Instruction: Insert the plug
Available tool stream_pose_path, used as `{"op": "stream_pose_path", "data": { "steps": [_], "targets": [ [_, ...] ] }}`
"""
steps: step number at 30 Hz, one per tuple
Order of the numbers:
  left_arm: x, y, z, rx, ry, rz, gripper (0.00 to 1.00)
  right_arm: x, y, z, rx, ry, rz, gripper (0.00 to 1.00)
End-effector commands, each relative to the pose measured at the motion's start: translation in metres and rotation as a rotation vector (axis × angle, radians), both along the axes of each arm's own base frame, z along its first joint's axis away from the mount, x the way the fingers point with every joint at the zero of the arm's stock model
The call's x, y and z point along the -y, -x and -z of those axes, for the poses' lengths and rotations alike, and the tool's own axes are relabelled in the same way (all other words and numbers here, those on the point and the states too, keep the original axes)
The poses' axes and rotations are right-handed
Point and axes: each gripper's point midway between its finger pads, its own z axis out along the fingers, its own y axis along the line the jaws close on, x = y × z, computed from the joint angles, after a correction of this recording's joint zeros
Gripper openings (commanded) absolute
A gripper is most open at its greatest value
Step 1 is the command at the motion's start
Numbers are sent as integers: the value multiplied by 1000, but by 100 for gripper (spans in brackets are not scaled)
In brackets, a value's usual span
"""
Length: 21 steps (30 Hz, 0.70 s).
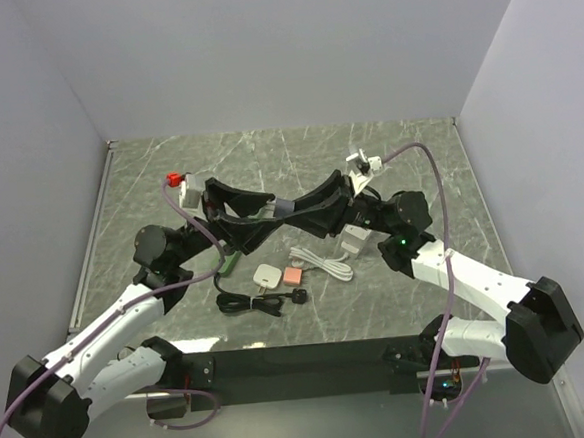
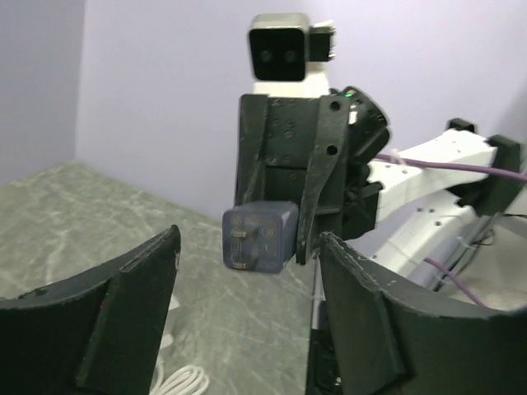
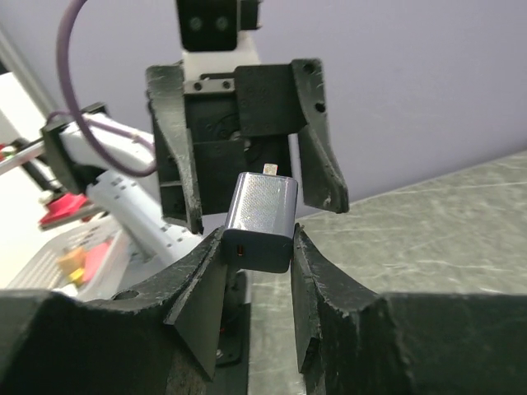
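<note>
My right gripper (image 3: 259, 251) is shut on a grey-blue plug adapter (image 3: 262, 216) and holds it in the air over the middle of the table. In the top view the adapter (image 1: 283, 210) sits between the two grippers. My left gripper (image 2: 247, 284) is open and empty, its jaws spread wide facing the adapter (image 2: 259, 237), whose metal prongs point toward it. In the top view the left gripper (image 1: 255, 218) and the right gripper (image 1: 309, 206) meet tip to tip. The adapter is just beyond the left fingertips, not between them. No socket shows clearly.
On the table below the grippers lie a coiled white cable (image 1: 322, 264), a small white square block (image 1: 267, 276), a pink block (image 1: 293, 275) and a black cable (image 1: 258, 302). A white block (image 1: 355, 240) lies under the right arm. A green piece (image 1: 230, 260) lies under the left arm.
</note>
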Motion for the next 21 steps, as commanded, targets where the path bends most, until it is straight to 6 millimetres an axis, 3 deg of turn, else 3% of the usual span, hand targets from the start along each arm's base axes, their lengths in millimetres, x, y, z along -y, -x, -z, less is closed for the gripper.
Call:
{"op": "stream_pose_path", "data": {
  "steps": [1, 5, 7, 8, 9, 11, 12, 15, 18, 21],
  "targets": [
    [-10, -12, -7, 22, -9, -114, 75, 12, -11, -15, 61, -37, 116, 4],
    [-23, -27, 3, 3, -28, -226, 83, 18, -24, -12, 59, -14, 188, 2],
    [-33, -34, 18, -31, -47, -296, 84, 22, -38, -3, 34, 26, 258, 1],
    [-47, -50, 24, -53, -45, -418, 84, 24, -44, -5, 30, 33, 291, 1],
    [-58, -60, 38, -92, -56, -497, 82, 25, -52, 5, -6, 75, 321, 1],
    [-79, -86, 78, -214, -133, -675, 72, 29, -64, 5, -8, 93, 389, 1],
    [-99, -105, 105, -296, -175, -828, 71, 29, -68, 11, -25, 113, 403, 1],
    [-120, -126, 165, -426, -329, -992, 79, 30, -75, 13, -30, 131, 431, 1],
    [-127, -134, 201, -500, -427, -1056, 81, 30, -76, 14, -31, 133, 430, 1],
    [-138, -141, 219, -520, -512, -1141, 81, 30, -75, 13, -25, 134, 427, 1]
  ]
}}
